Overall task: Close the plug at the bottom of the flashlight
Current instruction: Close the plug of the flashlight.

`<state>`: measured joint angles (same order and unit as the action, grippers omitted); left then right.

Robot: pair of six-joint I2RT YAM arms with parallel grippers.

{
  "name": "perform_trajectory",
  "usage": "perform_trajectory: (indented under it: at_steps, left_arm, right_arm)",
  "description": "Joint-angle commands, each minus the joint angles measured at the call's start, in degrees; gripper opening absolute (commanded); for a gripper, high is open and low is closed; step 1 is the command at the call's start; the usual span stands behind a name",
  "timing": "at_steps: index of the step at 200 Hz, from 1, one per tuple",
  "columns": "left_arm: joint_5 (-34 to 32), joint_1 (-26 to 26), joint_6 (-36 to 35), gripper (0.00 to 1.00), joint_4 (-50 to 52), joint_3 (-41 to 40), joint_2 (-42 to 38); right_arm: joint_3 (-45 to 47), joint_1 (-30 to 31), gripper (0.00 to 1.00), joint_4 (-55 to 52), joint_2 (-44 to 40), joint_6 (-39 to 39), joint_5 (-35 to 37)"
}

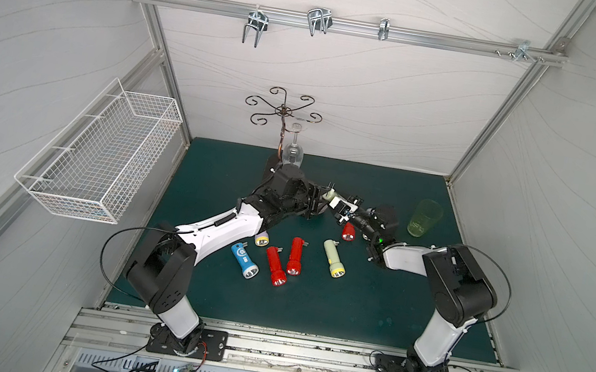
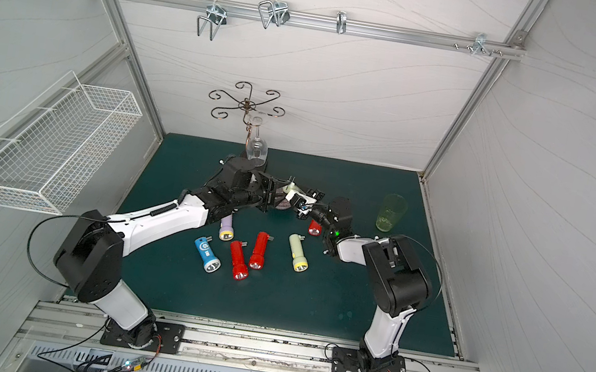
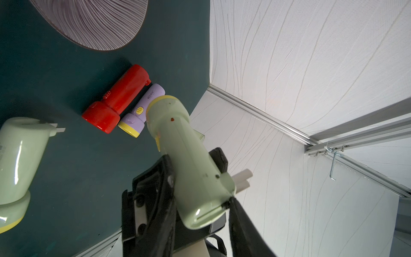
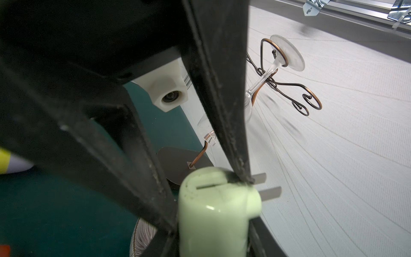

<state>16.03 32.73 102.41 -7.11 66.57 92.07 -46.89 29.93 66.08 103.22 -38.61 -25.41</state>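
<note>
A pale green flashlight [image 1: 329, 197] [image 2: 290, 190] hangs above the back middle of the mat, held between both arms. My right gripper [image 4: 212, 224] [image 1: 342, 213] is shut on its body [image 4: 213, 211]. My left gripper [image 3: 201, 207] [image 1: 324, 193] is closed round its bottom end [image 3: 200, 200], with one fingertip [image 4: 243, 175] touching the corner where the plug's two prongs [image 4: 269, 192] [image 3: 242, 178] stick out sideways. The other left finger merges with dark parts beside the body. The flashlight's head [image 3: 166, 111] points away from the left wrist.
On the green mat [image 1: 350, 304] lie several other flashlights: blue [image 1: 244, 261], two red [image 1: 275, 266], pale yellow-green [image 1: 333, 257], purple [image 1: 261, 238], another red [image 1: 348, 232]. A striped plate [image 3: 93, 22] lies under the grippers. A green cup [image 1: 425, 218] stands right; a glass rack [image 1: 283, 112] stands behind.
</note>
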Motion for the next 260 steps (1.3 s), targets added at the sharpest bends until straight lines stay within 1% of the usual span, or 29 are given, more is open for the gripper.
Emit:
perform_trajectory:
  at_steps: [1, 50, 91, 94, 101, 133, 139, 160, 178, 208, 233, 260]
  left_arm:
    - [0.75, -0.12, 1.28, 0.39, -2.16, 2.10, 1.36]
    - [2.75, -0.17, 0.27, 0.33, -2.41, 2.81, 3.47]
    - [3.35, -0.30, 0.07, 0.20, -3.66, 2.35, 4.08]
    - [3.31, -0.30, 0.14, 0.17, -3.76, 2.22, 3.99]
    - [3.33, -0.46, -0.01, 0.14, -3.94, 2.03, 3.84]
    - [3.32, -1.44, -0.84, 0.12, -4.31, 0.95, 2.54]
    - [3.32, -1.59, -1.08, 0.12, -4.17, 0.81, 2.26]
    - [3.55, -2.29, -2.56, 0.12, -3.75, 0.16, 0.84]
    - [3.75, -3.25, -5.87, 0.12, -2.58, -0.65, -0.92]
    - [4.16, -5.41, -10.13, 0.14, -1.91, -5.23, -4.08]
    - [3.73, -7.08, -15.71, 0.15, -1.22, -8.99, -6.36]
    - [2.70, -9.01, -22.95, 0.16, 0.80, -11.74, -8.76]
  right_arm:
    - [-2.23, 1.37, 0.00, 1.94, -2.67, -0.41, -2.73]
    - [-3.79, 2.31, 0.00, 1.86, -3.11, -0.52, -3.85]
    - [-4.02, 2.75, 0.00, 1.94, -3.71, -0.15, -3.52]
    - [-3.88, 2.73, 0.00, 1.94, -3.77, -0.15, -3.37]
    - [-3.57, 2.68, 0.00, 1.94, -3.97, -0.06, -3.05]
    - [-1.95, 2.38, 0.00, 1.94, -4.52, 1.17, -1.02]
    - [-1.69, 2.33, 0.00, 3.81, -4.50, 1.62, -0.50]
    - [-1.23, 2.16, 0.00, 3.78, -4.23, 1.96, 2.87]
    - [-0.48, 2.05, 0.00, 3.06, -4.56, 2.34, 6.49]
    - [1.50, 2.08, 0.00, 2.56, -6.32, 3.62, 10.70]
    - [3.73, 2.77, 0.00, 0.17, -8.93, 4.82, 14.68]
    - [6.40, 5.18, 0.00, -2.85, -13.16, 5.09, 23.10]
